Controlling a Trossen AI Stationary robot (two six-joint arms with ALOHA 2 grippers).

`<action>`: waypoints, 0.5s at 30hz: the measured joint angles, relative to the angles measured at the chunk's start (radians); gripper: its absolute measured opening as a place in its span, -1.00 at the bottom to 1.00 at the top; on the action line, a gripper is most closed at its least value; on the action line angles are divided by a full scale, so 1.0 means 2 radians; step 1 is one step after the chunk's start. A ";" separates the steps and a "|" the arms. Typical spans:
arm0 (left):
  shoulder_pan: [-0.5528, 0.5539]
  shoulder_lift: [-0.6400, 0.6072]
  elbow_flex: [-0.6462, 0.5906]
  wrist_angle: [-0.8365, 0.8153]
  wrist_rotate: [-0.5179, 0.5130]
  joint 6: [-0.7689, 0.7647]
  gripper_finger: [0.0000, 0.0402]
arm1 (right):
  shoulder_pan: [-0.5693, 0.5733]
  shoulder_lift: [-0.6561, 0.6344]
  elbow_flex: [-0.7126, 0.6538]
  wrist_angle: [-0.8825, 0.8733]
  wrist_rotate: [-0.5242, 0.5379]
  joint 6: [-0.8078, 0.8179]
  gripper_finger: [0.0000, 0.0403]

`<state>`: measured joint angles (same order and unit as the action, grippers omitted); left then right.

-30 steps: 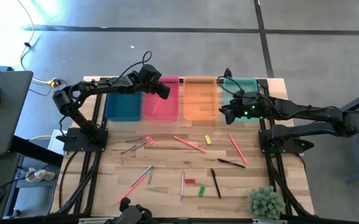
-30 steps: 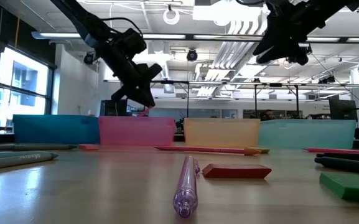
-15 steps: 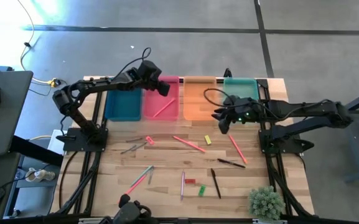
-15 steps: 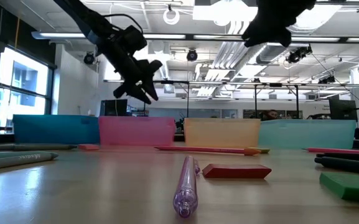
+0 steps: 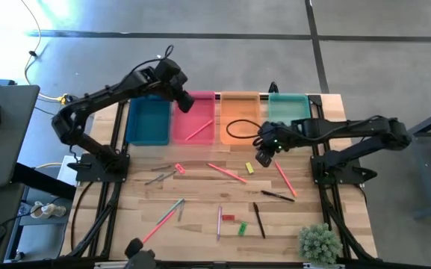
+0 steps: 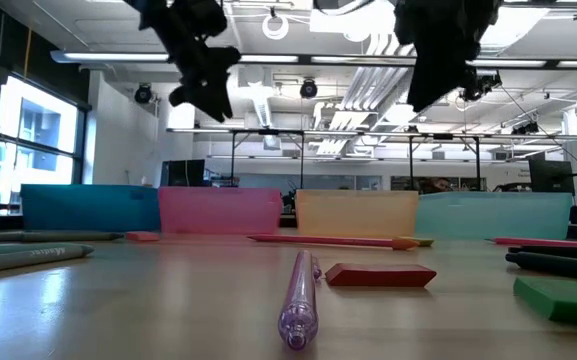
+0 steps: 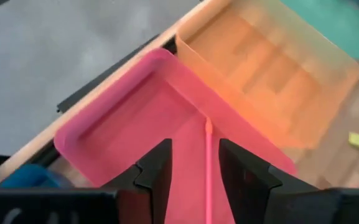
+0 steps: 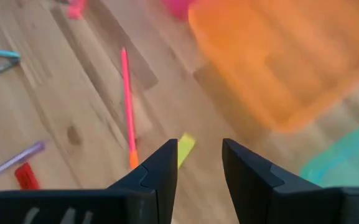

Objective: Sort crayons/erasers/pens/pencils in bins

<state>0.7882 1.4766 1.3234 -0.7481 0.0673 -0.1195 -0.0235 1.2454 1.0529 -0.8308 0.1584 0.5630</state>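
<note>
While the left gripper (image 5: 186, 101) hangs above the far edge of the pink bin (image 5: 193, 119), its fingers stand apart with nothing between them, and one pink pencil (image 5: 198, 131) lies slanted inside that bin. Left of it sits the blue bin (image 5: 147, 122); to its right come the orange bin (image 5: 240, 118) and the green bin (image 5: 288, 104), all in a row along the table's (image 5: 200, 224) far side. Nearer the middle, loose pencils, pens and erasers are scattered, among them a long pink pencil (image 5: 227, 173) and a yellow eraser (image 5: 249, 168). Right of centre, the right gripper (image 5: 264, 158) hovers well above the table near that eraser, fingers apart and empty.
</note>
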 joint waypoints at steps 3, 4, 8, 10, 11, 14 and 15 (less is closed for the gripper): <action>-0.011 -0.025 -0.010 -0.017 0.000 0.000 -0.42 | 0.000 0.020 -0.001 -0.012 -0.007 0.036 -0.41; -0.015 -0.031 -0.016 -0.017 0.000 0.000 -0.43 | 0.000 0.025 -0.001 -0.014 -0.007 0.047 -0.41; -0.033 -0.050 -0.038 -0.021 0.000 -0.009 -0.43 | 0.000 0.052 -0.001 -0.011 -0.008 0.081 -0.41; -0.041 -0.057 -0.053 -0.025 0.000 -0.017 -0.43 | 0.000 0.066 -0.001 -0.009 -0.013 0.101 -0.41; -0.044 -0.059 -0.061 -0.030 0.000 -0.022 -0.43 | 0.000 0.073 -0.001 -0.009 -0.021 0.109 -0.41; -0.055 -0.064 -0.081 -0.037 0.000 -0.030 -0.43 | 0.000 0.095 -0.001 -0.009 -0.052 0.131 -0.41; -0.057 -0.066 -0.087 -0.036 0.000 -0.030 -0.43 | 0.000 0.102 -0.001 -0.008 -0.061 0.137 -0.40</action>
<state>0.6734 1.3440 1.1495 -0.8204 0.0673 -0.1799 -0.0231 1.4502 1.0508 -0.8473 0.0373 0.8366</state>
